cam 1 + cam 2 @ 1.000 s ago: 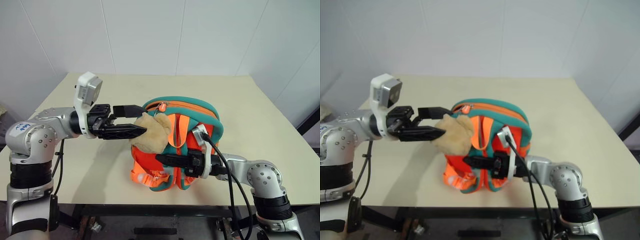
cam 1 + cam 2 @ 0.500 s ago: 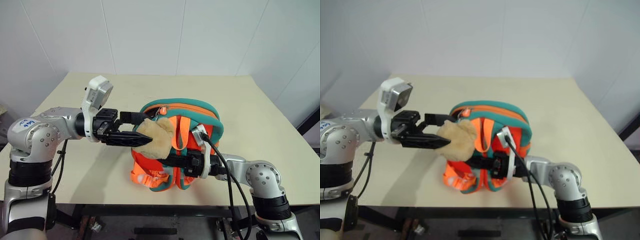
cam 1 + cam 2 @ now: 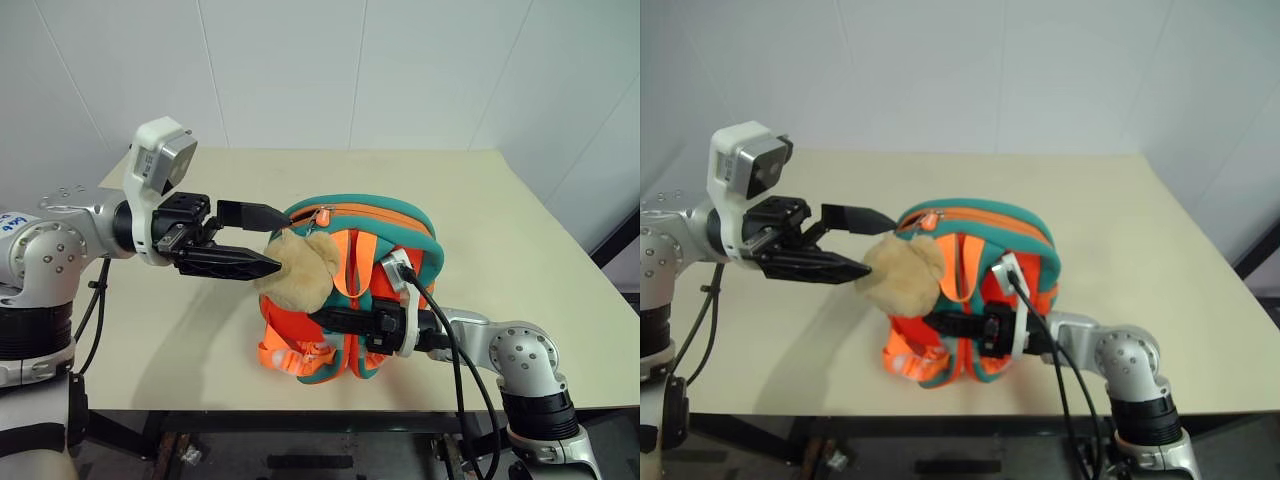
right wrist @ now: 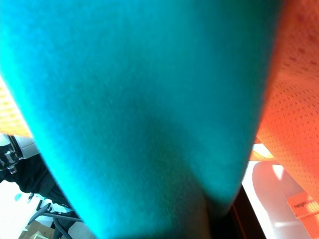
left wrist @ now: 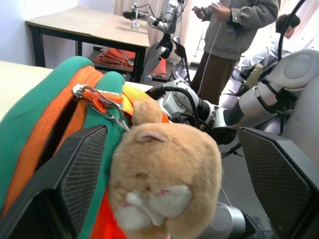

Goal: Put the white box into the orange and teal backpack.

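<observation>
My right hand [image 3: 322,319], clenched, is half hidden against the small orange and teal backpack [image 3: 385,225] near the worktop's [image 3: 520,230] front edge; my left hand [image 3: 262,240] hangs released.

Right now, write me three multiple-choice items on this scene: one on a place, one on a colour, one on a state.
1. Where does the orange and teal backpack stand?
A. on the table
B. on the floor
C. on a chair

2. What colour is the plush toy on the backpack?
A. blue
B. tan
C. black

3. How do the left gripper's fingers stand?
A. shut on a strap
B. shut on nothing
C. open

Answers:
1. A, it sits upright on the tabletop.
2. B, its fur is tan.
3. C, a wide gap separates the two fingers.
</observation>
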Robot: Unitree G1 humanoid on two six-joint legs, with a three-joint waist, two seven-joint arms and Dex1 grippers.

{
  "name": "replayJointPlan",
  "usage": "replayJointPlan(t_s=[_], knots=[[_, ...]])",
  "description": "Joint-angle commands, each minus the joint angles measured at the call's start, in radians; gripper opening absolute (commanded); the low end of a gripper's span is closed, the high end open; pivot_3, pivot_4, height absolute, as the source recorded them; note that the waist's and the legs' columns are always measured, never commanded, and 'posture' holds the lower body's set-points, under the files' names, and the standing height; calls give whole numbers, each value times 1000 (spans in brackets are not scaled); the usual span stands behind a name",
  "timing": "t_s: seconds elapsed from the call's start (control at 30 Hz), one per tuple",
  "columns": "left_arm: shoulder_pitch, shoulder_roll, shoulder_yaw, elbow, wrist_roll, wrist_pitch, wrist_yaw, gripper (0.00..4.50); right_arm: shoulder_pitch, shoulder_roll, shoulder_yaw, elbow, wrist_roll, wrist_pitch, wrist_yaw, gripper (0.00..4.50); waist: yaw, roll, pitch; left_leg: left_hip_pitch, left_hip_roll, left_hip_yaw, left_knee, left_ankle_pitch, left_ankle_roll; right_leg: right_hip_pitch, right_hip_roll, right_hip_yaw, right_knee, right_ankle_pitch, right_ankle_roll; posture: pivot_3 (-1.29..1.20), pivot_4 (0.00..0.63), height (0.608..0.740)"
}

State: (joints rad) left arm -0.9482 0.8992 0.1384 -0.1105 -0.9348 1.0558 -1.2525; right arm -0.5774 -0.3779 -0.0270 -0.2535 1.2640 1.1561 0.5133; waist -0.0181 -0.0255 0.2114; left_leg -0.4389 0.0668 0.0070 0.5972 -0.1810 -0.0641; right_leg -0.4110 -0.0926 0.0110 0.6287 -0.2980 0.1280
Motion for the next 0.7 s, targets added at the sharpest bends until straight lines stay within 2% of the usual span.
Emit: replayJointPlan(t_s=[0.03, 0.2, 0.47, 0.57, 0.7], knots=[[31, 18, 4, -46, -19, 12, -2, 4486, -15, 10, -7, -11, 5, -15, 13, 45, -5, 0, 0, 0, 0, 0, 0, 0, 0, 0, 0, 0, 0, 0, 0, 0, 150, 740], [75, -8, -43, -88, 6, -19, 7, 4486, -20, 18, -5, -11, 2, -13, 15, 45, -7, 0, 0, 0, 0, 0, 0, 0, 0, 0, 0, 0, 0, 0, 0, 0, 150, 740], [55, -86, -74, -78, 25, -59, 48, 4486, -20, 20, -9, -13, 2, -12, 12, 45, -7, 0, 0, 0, 0, 0, 0, 0, 0, 0, 0, 0, 0, 0, 0, 0, 150, 740], [46, -103, -70, -65, 37, -63, 68, 3854, -19, 21, -9, -14, 1, -13, 10, 45, -7, 0, 0, 0, 0, 0, 0, 0, 0, 0, 0, 0, 0, 0, 0, 0, 150, 740], [32, -135, -51, -49, 35, -81, 95, 2673, -16, 25, -9, -15, 1, -15, 8, 45, -7, 0, 0, 0, 0, 0, 0, 0, 0, 0, 0, 0, 0, 0, 0, 0, 150, 740]])
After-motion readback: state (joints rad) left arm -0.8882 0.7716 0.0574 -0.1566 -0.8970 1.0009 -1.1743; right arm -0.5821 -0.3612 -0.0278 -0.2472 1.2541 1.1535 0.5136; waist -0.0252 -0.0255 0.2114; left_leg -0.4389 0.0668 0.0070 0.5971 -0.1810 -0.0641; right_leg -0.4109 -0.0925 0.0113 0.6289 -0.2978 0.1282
